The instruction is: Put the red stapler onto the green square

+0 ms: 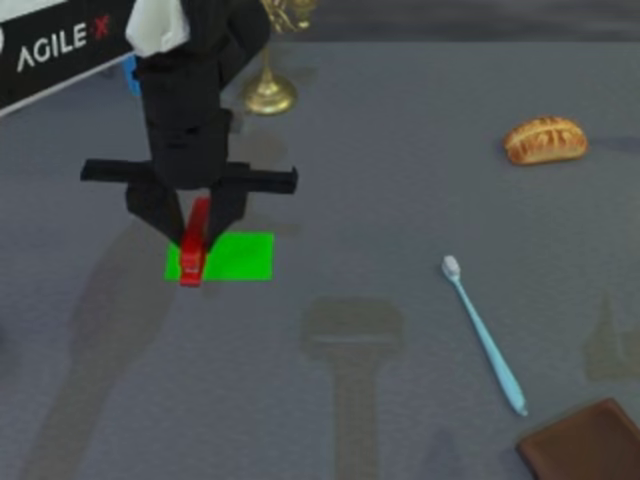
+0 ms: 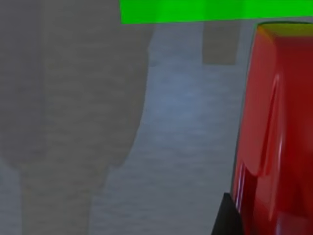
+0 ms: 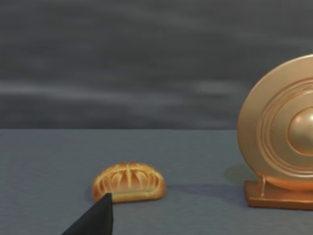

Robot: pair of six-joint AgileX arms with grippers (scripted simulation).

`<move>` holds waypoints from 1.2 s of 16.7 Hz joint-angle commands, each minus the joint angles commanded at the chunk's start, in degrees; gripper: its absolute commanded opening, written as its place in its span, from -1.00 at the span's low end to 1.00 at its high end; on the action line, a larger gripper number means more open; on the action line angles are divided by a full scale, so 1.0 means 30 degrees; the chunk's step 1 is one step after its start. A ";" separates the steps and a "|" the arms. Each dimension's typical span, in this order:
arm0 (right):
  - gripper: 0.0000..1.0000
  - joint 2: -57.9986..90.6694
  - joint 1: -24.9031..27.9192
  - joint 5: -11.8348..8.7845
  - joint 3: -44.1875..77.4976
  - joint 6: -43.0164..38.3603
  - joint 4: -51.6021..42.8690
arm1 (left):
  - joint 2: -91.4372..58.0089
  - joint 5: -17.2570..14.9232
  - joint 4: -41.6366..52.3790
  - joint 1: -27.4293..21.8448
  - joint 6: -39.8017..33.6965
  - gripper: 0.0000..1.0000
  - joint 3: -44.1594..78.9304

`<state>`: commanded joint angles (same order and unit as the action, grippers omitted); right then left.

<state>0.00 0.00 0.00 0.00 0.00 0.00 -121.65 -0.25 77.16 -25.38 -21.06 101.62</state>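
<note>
"AGILE X" arm link behind left claw (image 1: 197, 222) grasping red stapler (image 1: 193, 252) over green square (image 1: 238, 256).

A grey, faintly textured table (image 1: 400, 180) fills the frame, crossed by soft shadows. In the upper left corner sits a dark robot arm link with white lettering. Behind the table's far edge stands a dark, streaked grey wall (image 3: 146, 58).

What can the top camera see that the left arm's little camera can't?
Only the top view shows the left gripper around the stapler, plus the toothbrush, the bread roll, the gold ornament and the brown wallet. Only the left wrist view shows the stapler's glossy side up close. Both show the stapler, the green patch and the grey table. The right arm is out of the top view.
</note>
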 joint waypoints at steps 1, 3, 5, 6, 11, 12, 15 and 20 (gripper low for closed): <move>1.00 0.0000 0.0000 0.0000 0.0000 0.0000 0.0000 | -0.0511 -0.0006 0.0295 0.0016 -0.2656 -1.00 0.0619; 1.00 0.0000 0.0000 0.0000 0.0000 0.0000 0.0000 | -0.1486 -0.0017 0.0848 0.0052 -0.7999 -1.00 0.1852; 1.00 0.0000 0.0000 0.0000 0.0000 0.0000 0.0000 | -0.2250 -0.0030 0.1251 0.0128 -1.3151 -1.00 0.2983; 1.00 0.0000 0.0000 0.0000 0.0000 0.0000 0.0000 | -0.2548 -0.0036 0.1396 0.0182 -1.5581 -1.00 0.3502; 1.00 0.0000 0.0000 0.0000 0.0000 0.0000 0.0000 | -0.3188 -0.0073 0.1554 0.0556 -2.5267 -1.00 0.5461; 1.00 0.0000 0.0000 0.0000 0.0000 0.0000 0.0000 | -0.3204 -0.0080 0.1517 0.0628 -2.6594 -1.00 0.5737; 1.00 0.0000 0.0000 0.0000 0.0000 0.0000 0.0000 | -0.3207 -0.0099 0.1402 0.0800 -2.9506 -1.00 0.6390; 1.00 0.0000 0.0000 0.0000 0.0000 0.0000 0.0000 | -0.3165 -0.0107 0.1327 0.0868 -3.0546 -1.00 0.6615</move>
<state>0.00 0.00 0.00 0.00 0.00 0.00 -131.14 -0.57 81.14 -22.77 -112.70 121.47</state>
